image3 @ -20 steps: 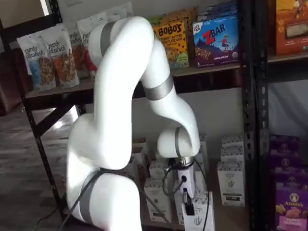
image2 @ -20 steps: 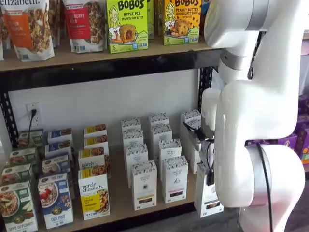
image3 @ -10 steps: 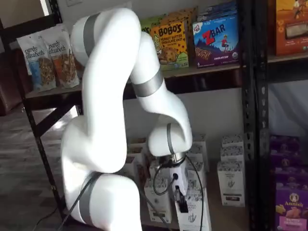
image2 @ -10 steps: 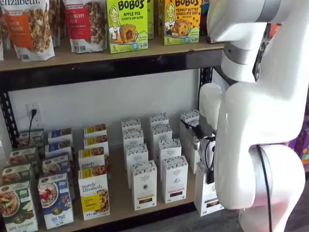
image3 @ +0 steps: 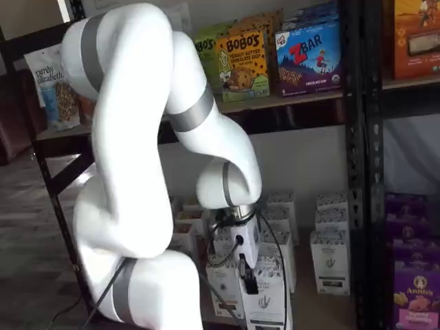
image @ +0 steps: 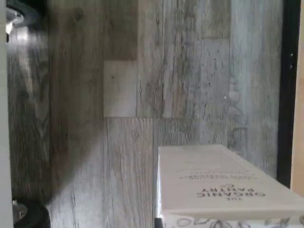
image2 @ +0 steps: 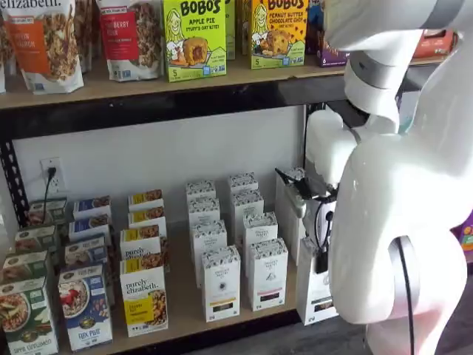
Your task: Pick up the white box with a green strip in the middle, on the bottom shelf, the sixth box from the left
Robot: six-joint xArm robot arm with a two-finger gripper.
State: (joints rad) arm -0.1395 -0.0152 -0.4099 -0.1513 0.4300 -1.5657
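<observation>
we are holding the white box (image3: 267,297) pinched in the gripper (image3: 249,280), clear of the bottom shelf (image2: 185,305) front rail. we are aiming to draw it straight outward, keeping it upright and off the neighbouring cartons (image2: 267,272).

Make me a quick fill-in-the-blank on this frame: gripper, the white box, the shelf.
1. The gripper is shut on the white ____.
2. The white box sits at the front edge of the ____ shelf.
3. In the wrist view, the box top hangs over a wood-plank ____.

Missing words: box; bottom; floor
</observation>
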